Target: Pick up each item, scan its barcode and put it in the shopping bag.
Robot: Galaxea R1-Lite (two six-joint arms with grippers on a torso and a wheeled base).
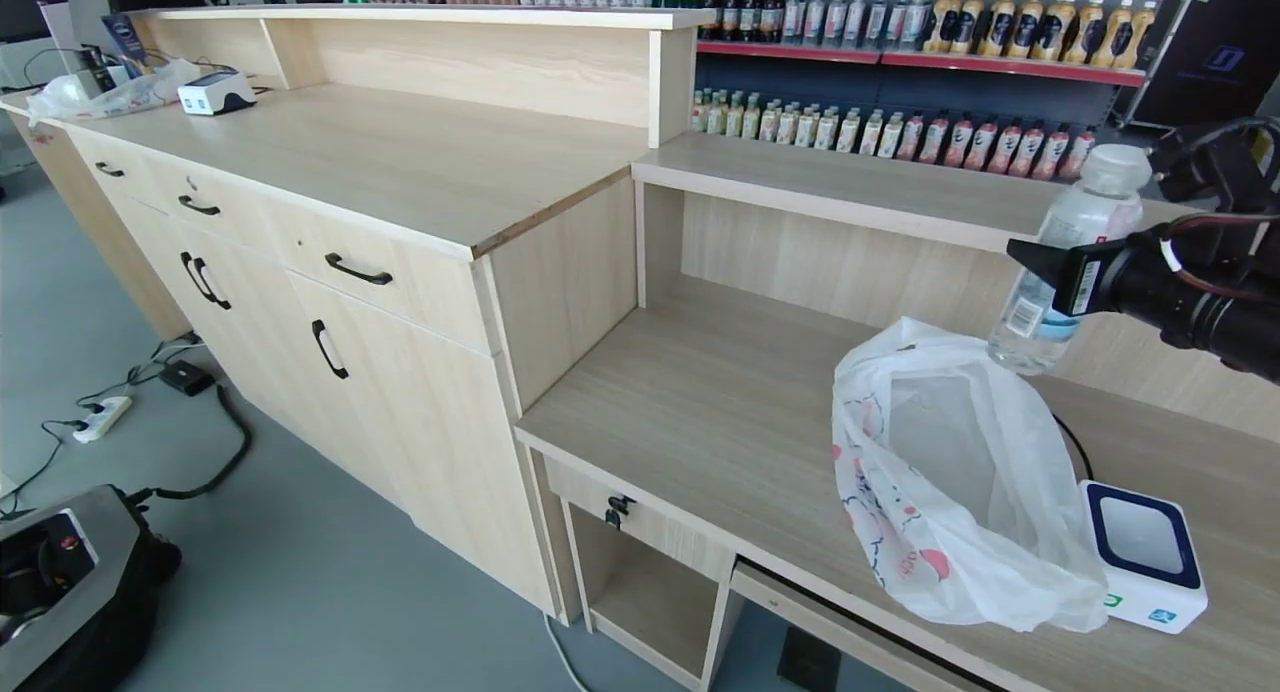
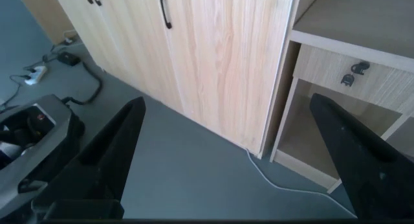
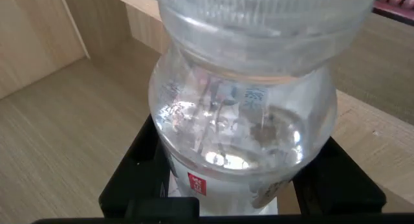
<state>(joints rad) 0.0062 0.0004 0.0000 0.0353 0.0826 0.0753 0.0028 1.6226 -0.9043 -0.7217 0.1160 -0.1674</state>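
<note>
While right pincer pinches bottle upper right, near bag | left pincer spread | bag looks empty; bagging left.

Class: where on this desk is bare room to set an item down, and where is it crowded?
Bare: the low counter between the cabinet side and the bag; also the high counter right of the white device. Crowded: the low counter's right end, with bag, scanner and the bottle held above.

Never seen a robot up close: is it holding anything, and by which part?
Right claw grips a clear water bottle around its body, below the middle; left claw holds nothing.
</note>
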